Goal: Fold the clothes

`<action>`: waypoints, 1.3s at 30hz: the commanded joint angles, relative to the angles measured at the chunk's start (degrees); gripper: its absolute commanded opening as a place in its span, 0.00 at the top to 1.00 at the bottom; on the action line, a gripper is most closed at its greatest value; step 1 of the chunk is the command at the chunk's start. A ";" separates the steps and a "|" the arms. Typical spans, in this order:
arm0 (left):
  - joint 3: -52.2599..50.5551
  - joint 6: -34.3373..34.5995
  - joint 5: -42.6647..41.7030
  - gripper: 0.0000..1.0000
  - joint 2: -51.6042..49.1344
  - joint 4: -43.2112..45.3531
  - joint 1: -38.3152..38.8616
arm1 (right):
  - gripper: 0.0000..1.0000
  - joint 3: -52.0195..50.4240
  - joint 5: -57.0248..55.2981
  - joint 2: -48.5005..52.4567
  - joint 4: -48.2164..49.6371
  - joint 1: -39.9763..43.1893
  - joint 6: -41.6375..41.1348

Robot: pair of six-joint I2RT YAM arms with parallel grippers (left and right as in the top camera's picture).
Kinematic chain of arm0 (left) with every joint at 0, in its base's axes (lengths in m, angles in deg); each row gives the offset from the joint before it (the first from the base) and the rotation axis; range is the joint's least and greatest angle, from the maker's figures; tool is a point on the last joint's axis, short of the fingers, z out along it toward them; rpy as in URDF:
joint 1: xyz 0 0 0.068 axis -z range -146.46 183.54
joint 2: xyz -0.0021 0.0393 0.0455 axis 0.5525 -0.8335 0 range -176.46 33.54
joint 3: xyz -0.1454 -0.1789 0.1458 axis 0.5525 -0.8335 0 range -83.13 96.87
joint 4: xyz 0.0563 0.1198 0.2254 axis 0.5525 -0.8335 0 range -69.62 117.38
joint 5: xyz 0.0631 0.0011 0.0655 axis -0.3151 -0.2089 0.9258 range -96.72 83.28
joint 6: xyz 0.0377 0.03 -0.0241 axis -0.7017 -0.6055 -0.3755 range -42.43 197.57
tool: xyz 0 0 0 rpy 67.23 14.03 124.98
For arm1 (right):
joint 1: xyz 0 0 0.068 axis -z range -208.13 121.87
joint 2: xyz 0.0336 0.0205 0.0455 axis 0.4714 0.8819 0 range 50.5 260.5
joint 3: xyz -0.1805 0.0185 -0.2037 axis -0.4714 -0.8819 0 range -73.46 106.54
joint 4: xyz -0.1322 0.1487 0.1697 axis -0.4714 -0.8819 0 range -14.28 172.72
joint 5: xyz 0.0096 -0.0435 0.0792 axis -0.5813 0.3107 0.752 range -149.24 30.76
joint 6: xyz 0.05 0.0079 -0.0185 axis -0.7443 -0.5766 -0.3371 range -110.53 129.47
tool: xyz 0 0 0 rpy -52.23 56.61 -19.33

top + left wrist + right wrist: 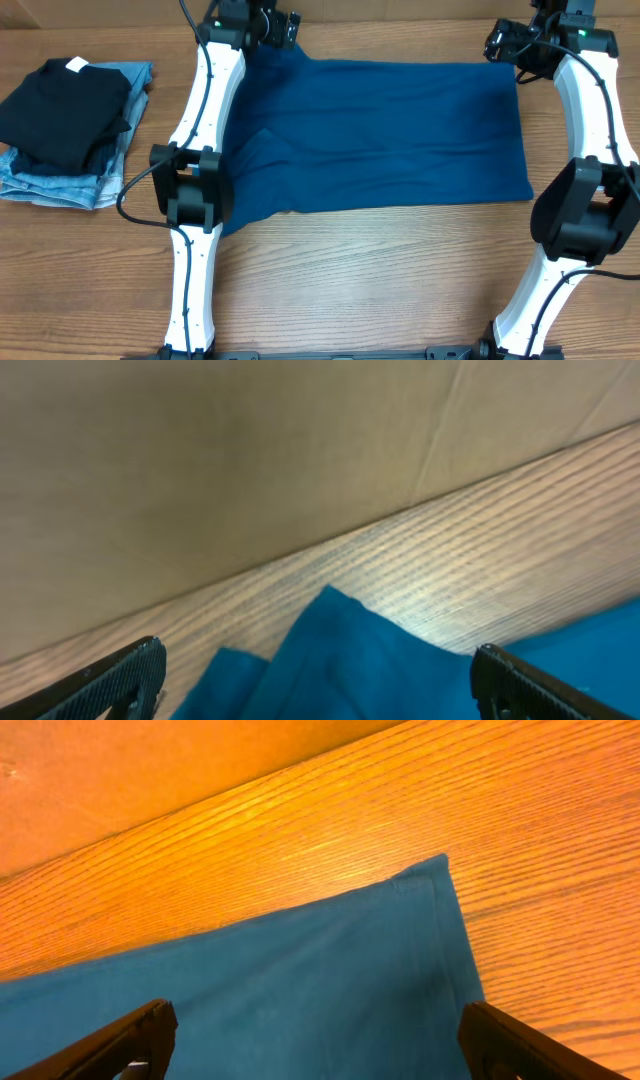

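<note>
Now, left fingers (110, 678) spread wide, gripping nothing, tips cut off at the bottom edge, a peaked fold of the teal shirt (390, 130) between them. Right fingers (515, 1045) just as wide, just as empty, the shirt's corner between them. Shirt lies flat at the far side of the table (380, 280), its left part hidden under the left arm (205, 110). Collar can't be made out.

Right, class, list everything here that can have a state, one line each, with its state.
shirt: spread out flat, lightly creased.
black garment: folded, lying on top of the jeans.
jeans: folded, under the black garment.
left gripper: open, at the shirt's far left corner.
right gripper: open, at the shirt's far right corner.
</note>
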 commanded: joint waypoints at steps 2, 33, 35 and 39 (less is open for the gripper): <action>-7.43 -1.99 -0.39 0.05 1.51 5.53 -0.13 | 0.06 1.14 -1.07 6.25 1.40 -0.07 -0.17; -7.74 28.28 3.48 0.22 1.49 2.64 -5.44 | 0.00 1.14 -3.02 10.32 5.53 0.22 2.84; -7.74 28.52 3.41 0.23 1.49 3.15 -5.38 | 0.00 1.14 -3.02 10.47 7.17 0.24 2.82; -7.74 23.10 2.38 0.17 1.49 3.39 -5.16 | 0.00 1.14 -2.99 11.78 9.60 0.26 2.82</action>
